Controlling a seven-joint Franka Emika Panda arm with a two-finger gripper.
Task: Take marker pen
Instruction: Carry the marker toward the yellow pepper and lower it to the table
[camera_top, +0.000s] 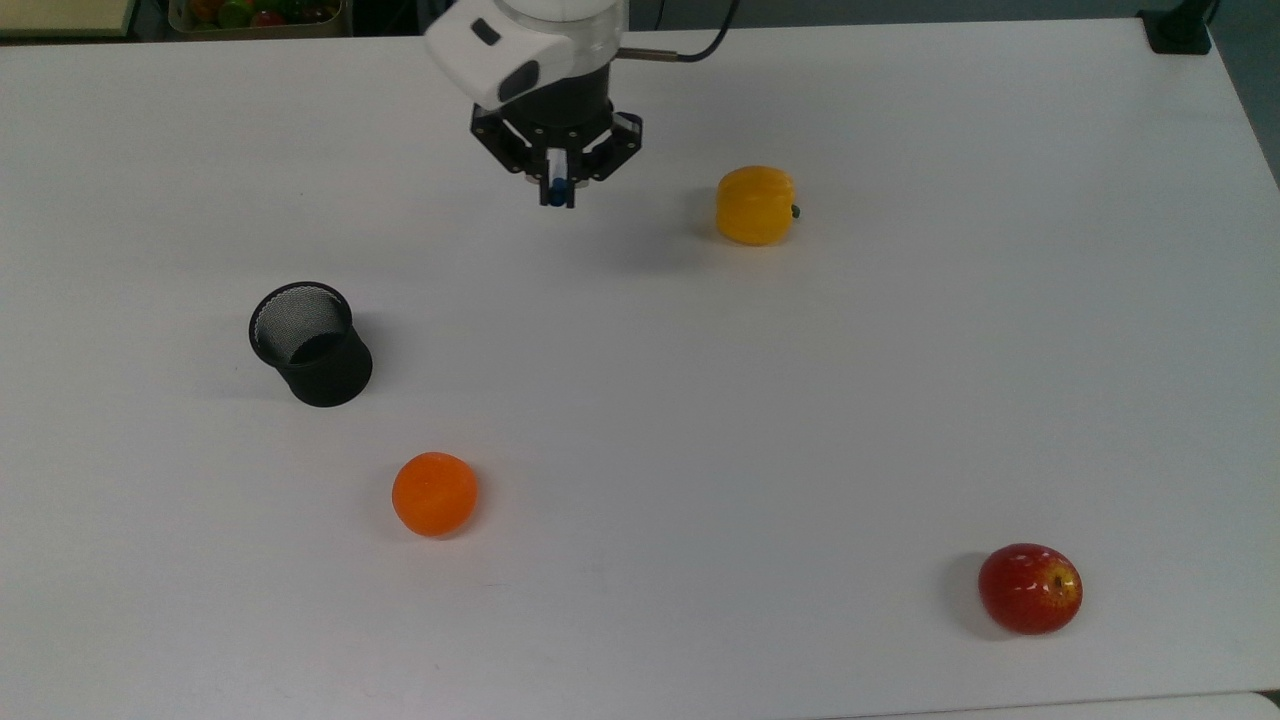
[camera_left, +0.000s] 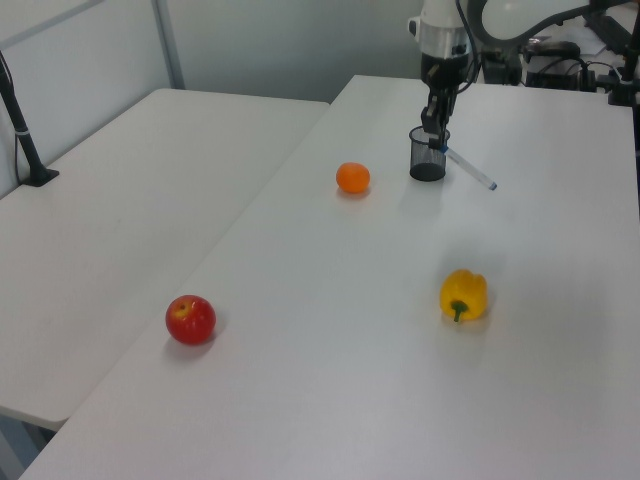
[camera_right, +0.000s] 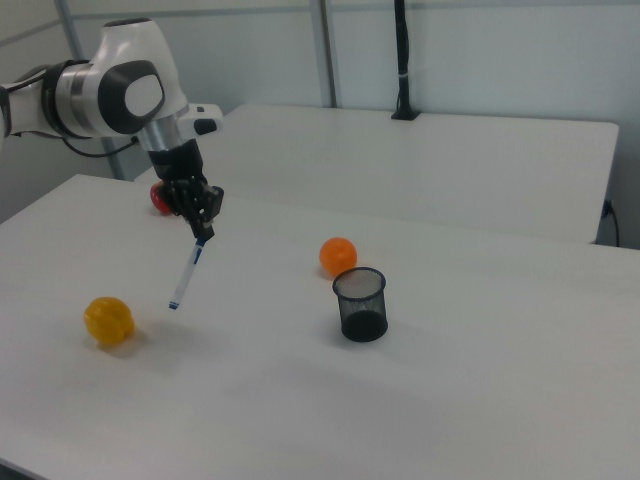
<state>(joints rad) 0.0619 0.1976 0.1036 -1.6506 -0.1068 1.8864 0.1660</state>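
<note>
The white surface (camera_top: 700, 420) carries four things, all well apart: a black mesh cup (camera_top: 310, 343) standing upright toward the top view's left, an orange (camera_top: 434, 493) below and to the right of the cup in the top view, a yellow bell pepper (camera_top: 755, 205) lying toward the top view's upper middle with its green stem pointing to the top view's right, and a red apple (camera_top: 1030, 588) near the top view's lower right corner. In the left view a second white table (camera_left: 130, 200) adjoins the surface along the left view's left side.
</note>
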